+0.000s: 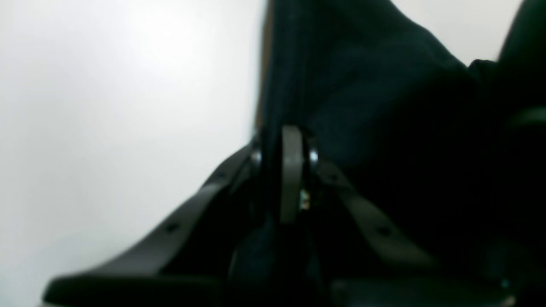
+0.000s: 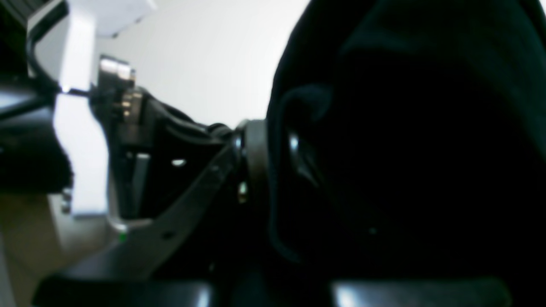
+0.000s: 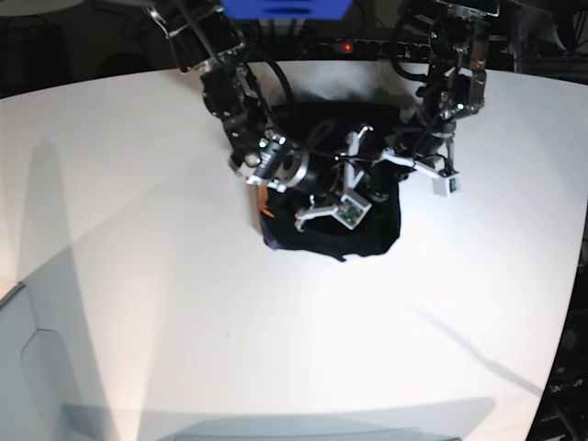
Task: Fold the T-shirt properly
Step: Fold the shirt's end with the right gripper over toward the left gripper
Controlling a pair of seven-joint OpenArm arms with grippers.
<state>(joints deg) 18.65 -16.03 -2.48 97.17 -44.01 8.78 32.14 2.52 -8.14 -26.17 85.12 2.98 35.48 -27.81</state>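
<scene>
Closest to the left wrist lens: left gripper (image 1: 285,170), jaws pinched together on a fold of black shirt (image 1: 362,98). Cloth rising from the tips toward 12 and spreading to 3 o'clock, white table (image 1: 106,106) filling the 9 o'clock half. Blurred, so no seam or print to be made out.

Right wrist view much the same: right gripper (image 2: 260,166), jaws nearly closed on a dark bunch of shirt (image 2: 405,128) that covers everything from 12 through 5 o'clock. At 9 o'clock, white and black robot parts (image 2: 76,128), out of focus.

Base view: shirt (image 3: 372,241) gathered in a rumpled heap at 12 o'clock of the table (image 3: 138,230), near the far edge. Both arms bent down into it, right gripper (image 3: 323,191) just right of the heap's middle, left gripper (image 3: 386,165) at its 2 o'clock side. Orange-and-purple bit (image 3: 265,207) showing at the heap's 9 o'clock edge. Blue object (image 3: 285,9) at the top edge, behind the arms.
</scene>
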